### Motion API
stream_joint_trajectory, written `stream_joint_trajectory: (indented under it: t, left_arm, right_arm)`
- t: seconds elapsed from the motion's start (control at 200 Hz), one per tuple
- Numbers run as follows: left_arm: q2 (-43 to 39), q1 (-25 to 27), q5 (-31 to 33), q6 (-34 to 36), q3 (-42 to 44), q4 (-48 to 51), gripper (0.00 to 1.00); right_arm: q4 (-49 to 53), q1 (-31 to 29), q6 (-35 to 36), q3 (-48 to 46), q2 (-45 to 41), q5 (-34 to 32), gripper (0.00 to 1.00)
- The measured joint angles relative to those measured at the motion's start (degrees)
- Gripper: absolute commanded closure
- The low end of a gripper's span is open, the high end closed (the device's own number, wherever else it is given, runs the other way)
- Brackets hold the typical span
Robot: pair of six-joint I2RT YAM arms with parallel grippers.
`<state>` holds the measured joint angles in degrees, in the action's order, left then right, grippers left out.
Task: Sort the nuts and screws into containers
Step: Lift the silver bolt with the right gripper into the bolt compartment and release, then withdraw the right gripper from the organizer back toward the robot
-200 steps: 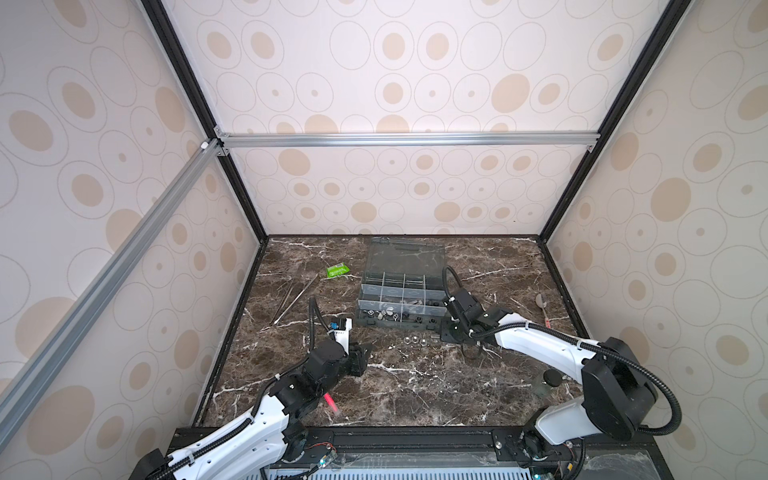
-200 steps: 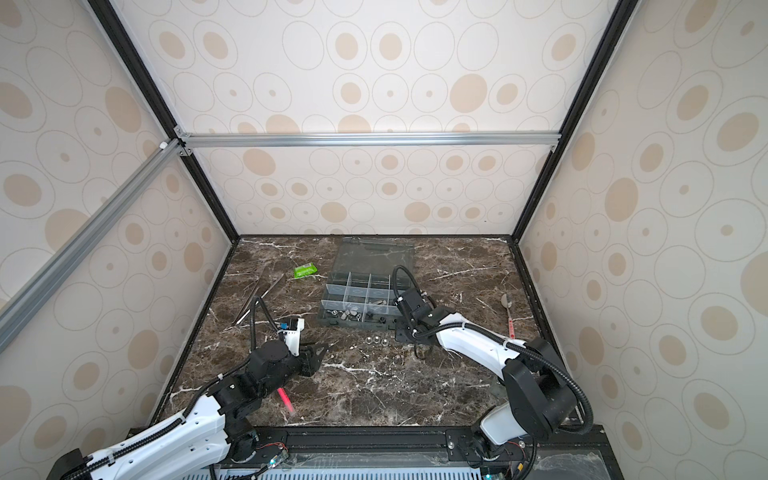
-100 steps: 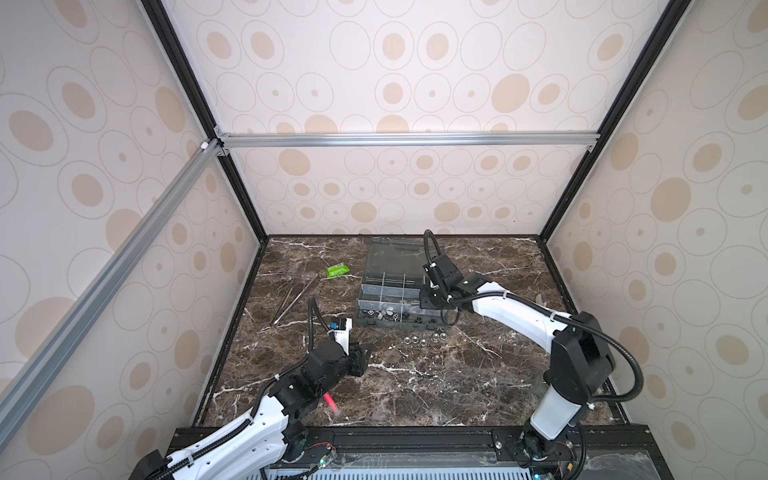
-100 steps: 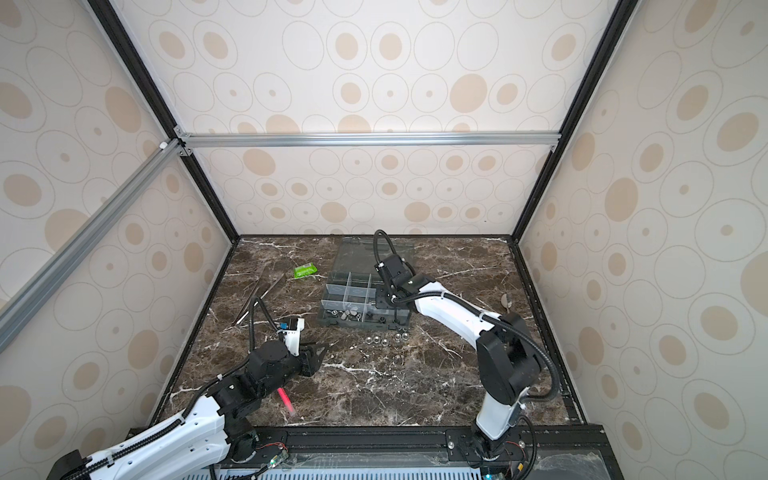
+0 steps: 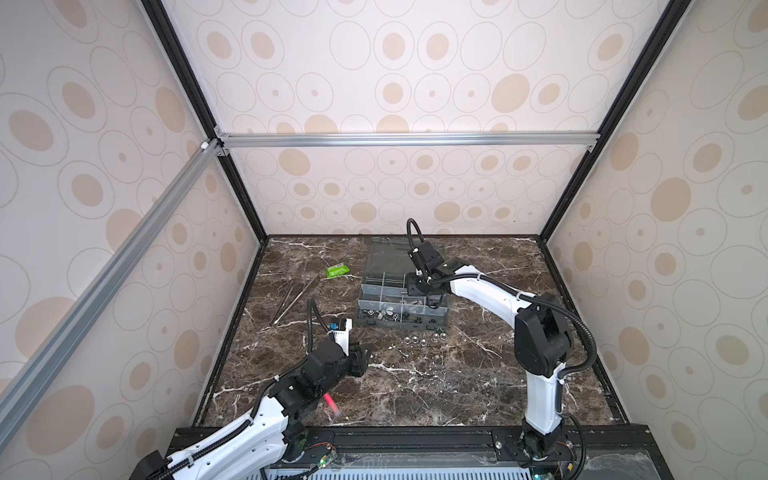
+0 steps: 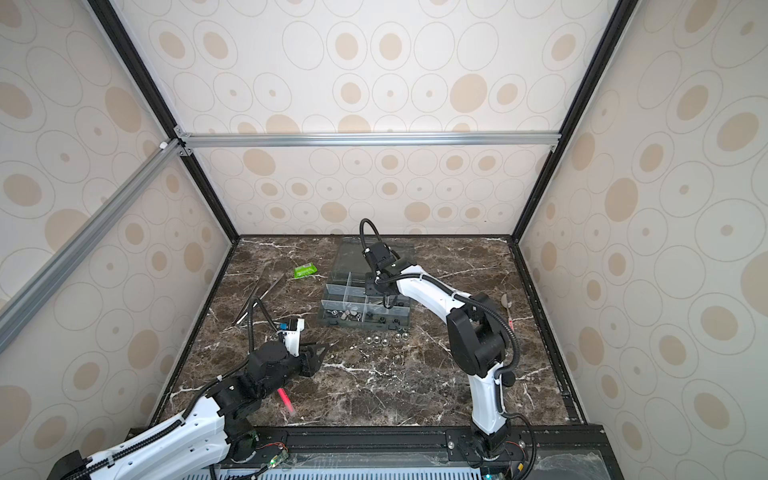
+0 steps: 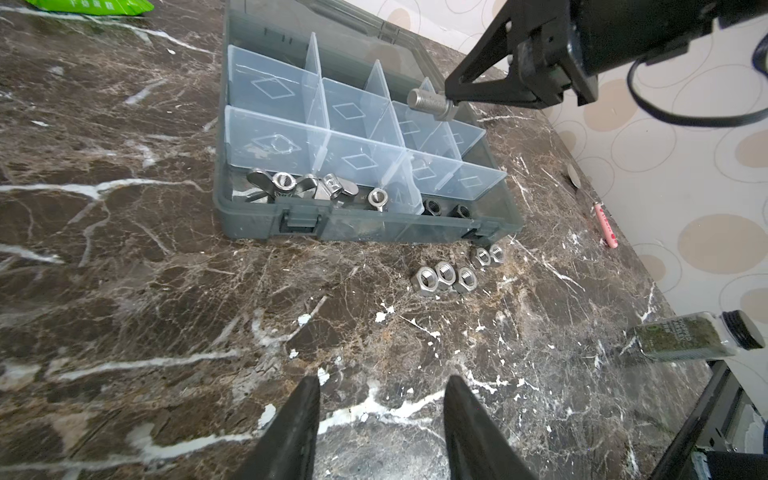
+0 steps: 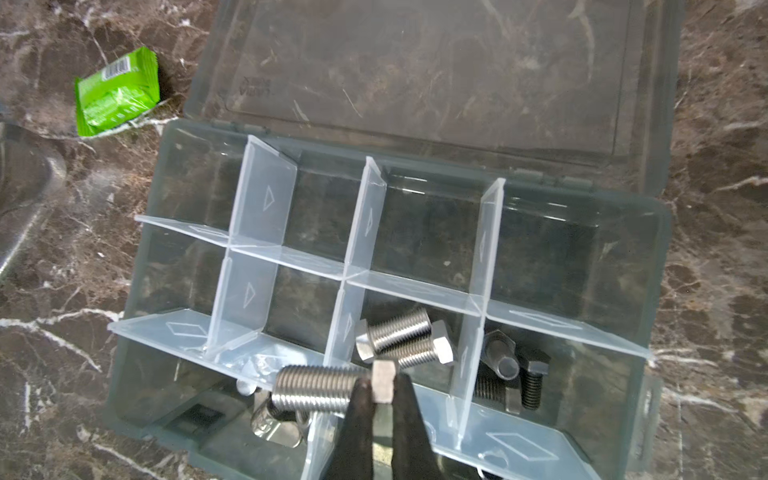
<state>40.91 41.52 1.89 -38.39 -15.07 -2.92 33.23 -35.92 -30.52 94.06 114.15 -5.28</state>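
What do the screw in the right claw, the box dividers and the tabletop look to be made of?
Screw in the right claw: metal, likely steel, with a bright silvery sheen on its threads.
Dividers: translucent frosted plastic; the organiser box floor shows through them.
Tabletop: dark brown marble look with white veins; real stone or printed laminate, cannot tell.

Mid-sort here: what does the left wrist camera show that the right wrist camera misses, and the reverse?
Only the left wrist view: five loose silver nuts on the table in front of the organiser box, a spoon with a pink handle, and the open, empty left end effector.
Only the right wrist view: two silver screws lying in one compartment, and black screws in the compartment beside it.
Both: the right end effector shut on a silver screw by its head, above the box.
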Motion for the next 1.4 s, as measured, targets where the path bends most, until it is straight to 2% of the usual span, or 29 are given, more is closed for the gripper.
stream_joint_trajectory:
  t: [0.215, 0.37, 0.555, 0.95, 1.28, 1.4]
  left_arm:
    - [-0.9, 0.0, -0.1, -0.2, 0.5, -0.1, 0.51]
    - [-0.9, 0.0, -0.1, -0.6, 0.6, -0.1, 0.51]
    - [-0.9, 0.0, -0.3, -0.9, 0.6, -0.1, 0.51]
    - [-0.8, 0.0, -0.5, -1.4, 0.6, -0.5, 0.51]
    - [1.9, 0.0, -0.8, -1.4, 0.6, -1.2, 0.50]
    - [3.9, 0.0, -1.1, -1.4, 0.6, -1.6, 0.50]
  right_arm:
    - [0.8, 0.1, 0.0, -0.1, 0.2, -0.9, 0.91]
    - [1.0, 0.3, -0.3, -0.7, 0.2, -1.0, 0.73]
    - [1.1, 0.8, -0.1, -1.2, 0.2, -1.1, 0.64]
    - [0.1, 0.9, -0.3, -5.5, -3.1, -0.8, 0.60]
    - [-2.4, 1.0, -1.1, -16.3, -15.2, 0.1, 0.60]
    - [-2.9, 1.0, -1.9, -22.9, -21.3, -0.7, 0.60]
